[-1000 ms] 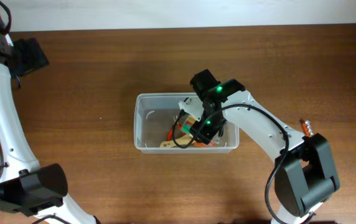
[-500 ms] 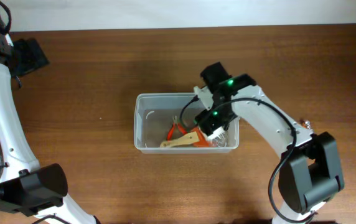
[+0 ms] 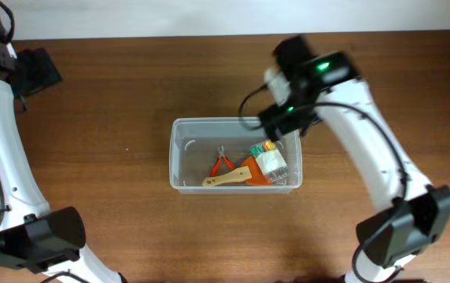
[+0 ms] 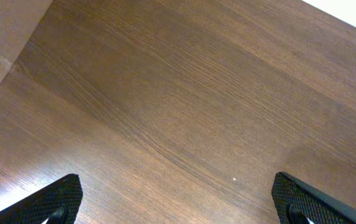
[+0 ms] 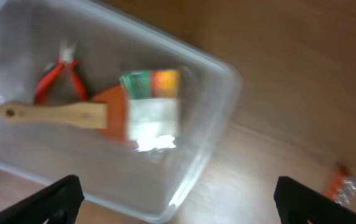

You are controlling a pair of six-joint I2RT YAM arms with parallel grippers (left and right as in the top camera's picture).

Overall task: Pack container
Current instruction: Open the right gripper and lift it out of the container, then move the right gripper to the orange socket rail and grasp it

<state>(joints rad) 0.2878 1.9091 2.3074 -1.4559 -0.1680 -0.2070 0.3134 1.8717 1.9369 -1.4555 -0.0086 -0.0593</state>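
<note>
The clear plastic container stands mid-table. In it lie red-handled pliers, a wooden-handled brush with an orange head and a clear packet with a coloured label. My right gripper is raised over the container's back right corner, open and empty. In the right wrist view its fingertips frame the container, the pliers, the brush and the packet. My left gripper is at the far back left, open over bare wood.
A small orange-and-clear item lies on the table to the right of the container; in the overhead view my right arm hides it. The table's back edge meets a white surface. My left arm's base stands at the front left.
My right gripper has left the packet in the container, risen out of it and moved back and to the right. The left arm has not moved.
</note>
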